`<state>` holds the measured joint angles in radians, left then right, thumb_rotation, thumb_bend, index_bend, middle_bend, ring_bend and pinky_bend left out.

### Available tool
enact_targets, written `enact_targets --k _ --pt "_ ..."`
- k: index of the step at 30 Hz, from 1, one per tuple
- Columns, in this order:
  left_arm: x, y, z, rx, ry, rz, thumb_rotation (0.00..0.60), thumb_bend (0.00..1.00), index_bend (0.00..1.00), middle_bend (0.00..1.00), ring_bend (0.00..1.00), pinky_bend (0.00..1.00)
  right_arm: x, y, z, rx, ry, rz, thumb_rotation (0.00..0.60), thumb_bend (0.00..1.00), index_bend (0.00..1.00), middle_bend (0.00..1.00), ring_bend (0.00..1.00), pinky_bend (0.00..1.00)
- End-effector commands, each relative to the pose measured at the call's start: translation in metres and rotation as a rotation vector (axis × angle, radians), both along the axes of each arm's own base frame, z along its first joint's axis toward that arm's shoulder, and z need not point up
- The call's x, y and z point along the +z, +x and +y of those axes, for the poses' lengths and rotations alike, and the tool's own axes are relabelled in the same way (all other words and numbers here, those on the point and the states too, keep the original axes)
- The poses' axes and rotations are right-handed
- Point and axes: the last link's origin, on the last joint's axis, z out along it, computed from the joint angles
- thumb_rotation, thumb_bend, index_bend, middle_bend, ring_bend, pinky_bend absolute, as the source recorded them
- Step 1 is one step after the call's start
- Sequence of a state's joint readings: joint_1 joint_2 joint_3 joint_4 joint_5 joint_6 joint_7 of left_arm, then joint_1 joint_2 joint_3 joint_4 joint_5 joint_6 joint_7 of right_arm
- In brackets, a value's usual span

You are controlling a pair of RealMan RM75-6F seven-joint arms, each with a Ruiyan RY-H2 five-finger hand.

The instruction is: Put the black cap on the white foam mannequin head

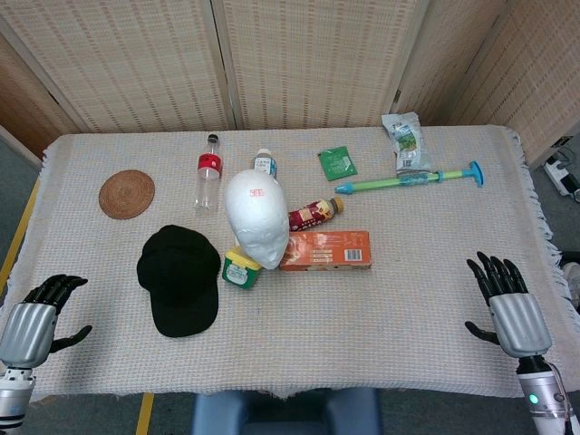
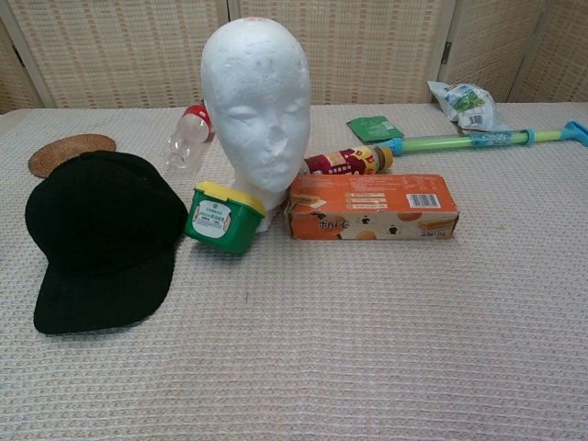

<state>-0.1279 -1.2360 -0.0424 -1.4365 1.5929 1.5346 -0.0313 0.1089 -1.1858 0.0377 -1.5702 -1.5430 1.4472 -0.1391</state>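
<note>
1 black cap [image 1: 178,279], 1 mannequin head [image 1: 256,217], 3 bottles [image 1: 209,172], 1 orange box [image 1: 326,250], 2 packets [image 1: 337,163].

Box [image 1: 324,250] print and bottle [image 1: 265,163] label illegible.

Black cap [image 1: 178,279] lies flat just left of the upright, bare white foam head [image 1: 256,217].

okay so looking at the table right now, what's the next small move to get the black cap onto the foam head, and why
Probably reach the left hand forward to the black fabric cap. Both hands sit open at the table's near edge, holding nothing, and the cap lies flat on the left hand's side, beside the upright white foam mannequin head. The right hand is farther away.
</note>
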Motion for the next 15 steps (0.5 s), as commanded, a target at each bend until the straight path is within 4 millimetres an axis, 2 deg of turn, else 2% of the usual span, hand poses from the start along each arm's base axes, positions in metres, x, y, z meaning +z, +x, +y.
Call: enact_targets --k 1,5,7,8,10,11,15 --pt "-0.006 0.000 0.003 0.009 -0.024 -0.023 0.600 0.16 0.27 0.29 0.21 0.37 0.000 -0.001 -0.002 0.000 -0.008 0.004 0.600 0.02 0.00 0.00 0.00 0.00" --pt "-0.023 0.001 0.004 -0.003 -0.072 -0.063 0.600 0.16 0.28 0.30 0.21 0.37 -0.001 -0.003 -0.003 -0.008 -0.010 0.015 0.600 0.02 0.00 0.00 0.00 0.00" --pt "-0.037 0.003 0.002 -0.041 -0.088 -0.100 0.600 0.16 0.30 0.38 0.24 0.41 -0.002 -0.003 -0.003 -0.010 -0.013 0.019 0.600 0.02 0.00 0.00 0.00 0.00" --pt "-0.046 0.002 0.001 -0.066 -0.100 -0.107 0.600 0.16 0.32 0.45 0.29 0.47 -0.003 -0.003 -0.004 -0.011 -0.014 0.025 0.600 0.02 0.00 0.00 0.00 0.00" --pt "-0.062 0.002 0.001 -0.107 -0.109 -0.125 0.600 0.15 0.38 0.63 0.43 0.66 -0.006 -0.004 -0.004 -0.016 -0.010 0.037 0.600 0.02 0.00 0.00 0.00 0.00" --pt "-0.063 0.001 0.002 -0.111 -0.106 -0.126 0.600 0.15 0.42 0.70 0.50 0.74 -0.006 -0.004 -0.005 -0.017 -0.010 0.038 0.600 0.02 0.00 0.00 0.00 0.00" --pt "-0.074 0.001 0.003 -0.131 -0.113 -0.149 0.600 0.14 0.55 0.91 0.71 0.95 -0.008 -0.005 -0.005 -0.023 -0.005 0.044 0.600 0.02 0.00 0.00 0.00 0.00"
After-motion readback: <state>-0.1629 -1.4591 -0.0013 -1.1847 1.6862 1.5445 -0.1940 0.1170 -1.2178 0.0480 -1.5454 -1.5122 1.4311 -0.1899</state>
